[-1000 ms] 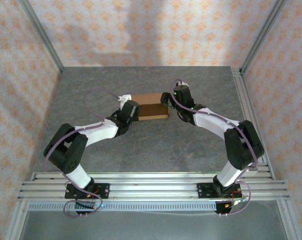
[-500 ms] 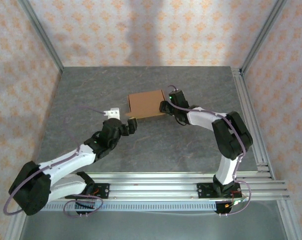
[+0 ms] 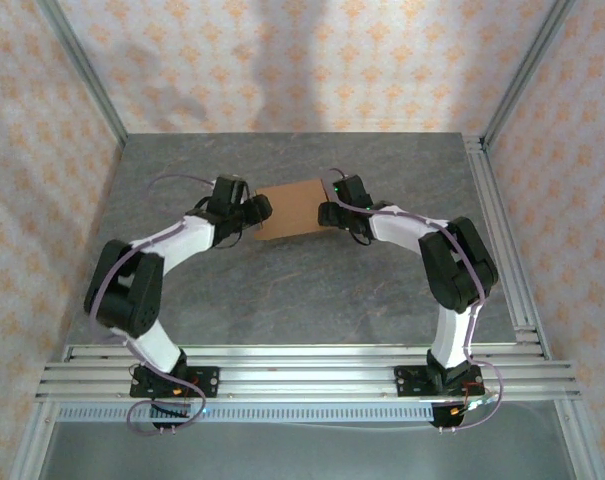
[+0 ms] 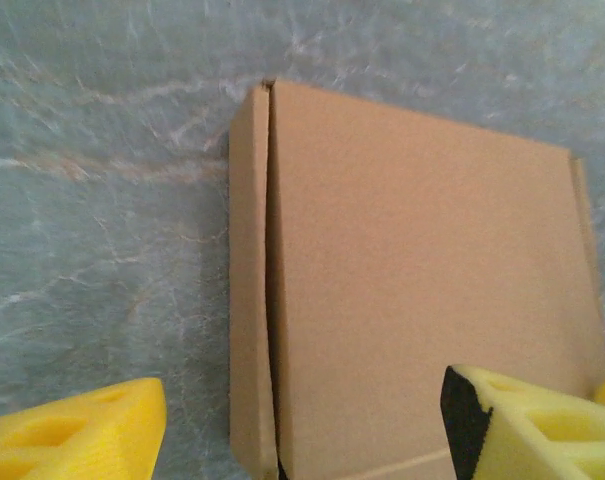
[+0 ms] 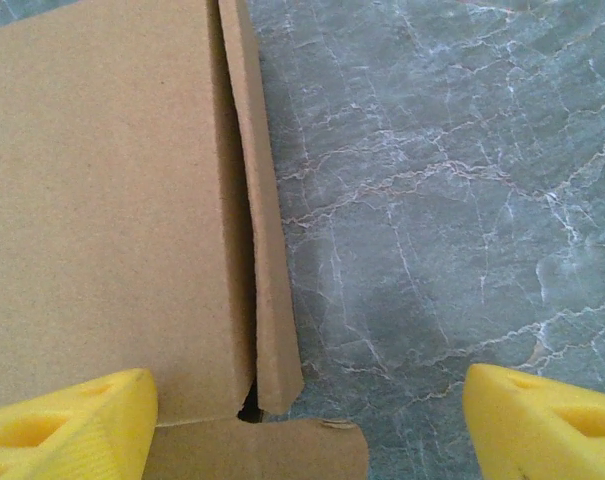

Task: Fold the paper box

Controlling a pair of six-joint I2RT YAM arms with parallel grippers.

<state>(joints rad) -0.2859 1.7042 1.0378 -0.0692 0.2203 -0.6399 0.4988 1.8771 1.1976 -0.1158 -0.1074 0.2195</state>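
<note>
Paper box (image 3: 294,207) sits mid-frame on the grey table (image 3: 182,160), left gripper (image 3: 256,209) and right gripper (image 3: 328,212) at its side edges, both spread wide, gripping nothing.

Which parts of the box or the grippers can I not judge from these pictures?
Top external: the left gripper and the right gripper cover the ends of the paper box; contact is too small to tell.
Left wrist: the box's near end is cut off by the bottom edge.
Right wrist: its left part runs off the picture.
</note>
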